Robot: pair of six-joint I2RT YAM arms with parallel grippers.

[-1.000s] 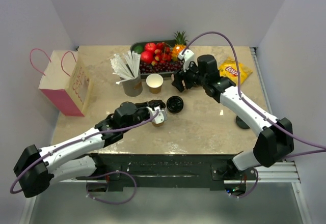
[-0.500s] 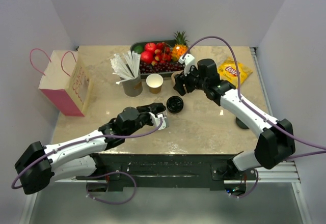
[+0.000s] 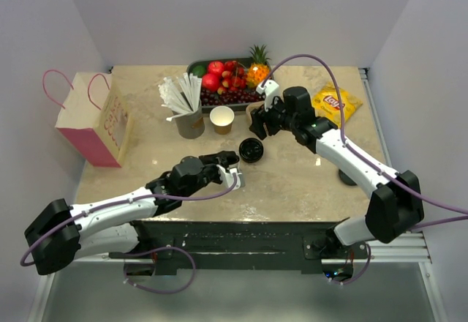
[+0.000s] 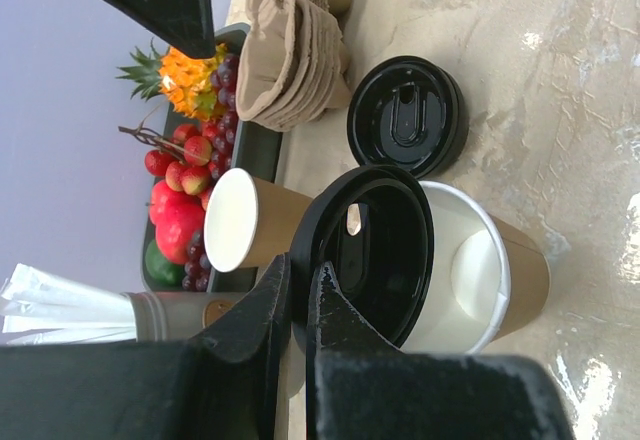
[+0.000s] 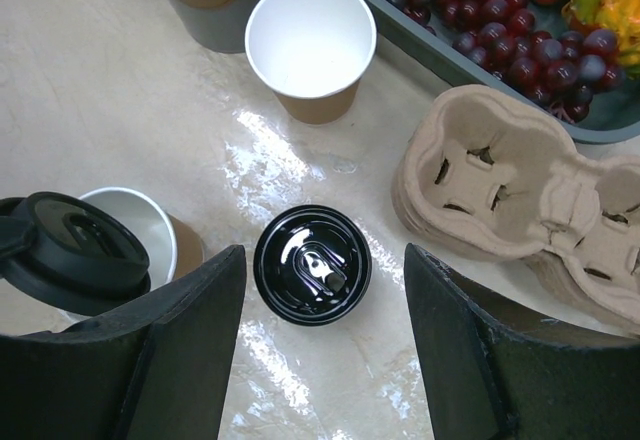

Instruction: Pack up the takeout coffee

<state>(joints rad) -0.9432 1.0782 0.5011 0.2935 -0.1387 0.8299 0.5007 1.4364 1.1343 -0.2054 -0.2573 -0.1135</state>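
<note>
Lid half on: your left gripper (image 4: pixel 302 272) holds the black lid (image 4: pixel 375 255) canted over the kraft cup (image 4: pixel 520 280).
The cup stands upright near the middle of the table (image 3: pixel 292 176), directly under your left fingertips, its white mouth uncovered on the side away from the jaws; the jaws are pinched on the lid's rim; I judge the coming move turns on levelling the lid square to the cup's vertical axis, then pressing down; your right gripper (image 5: pixel 325 260) hangs spread wide above a loose lid (image 5: pixel 312 264), apart from the cup; the left arm is nearer; the pink paper bag (image 3: pixel 91 121) stands far left.
</note>
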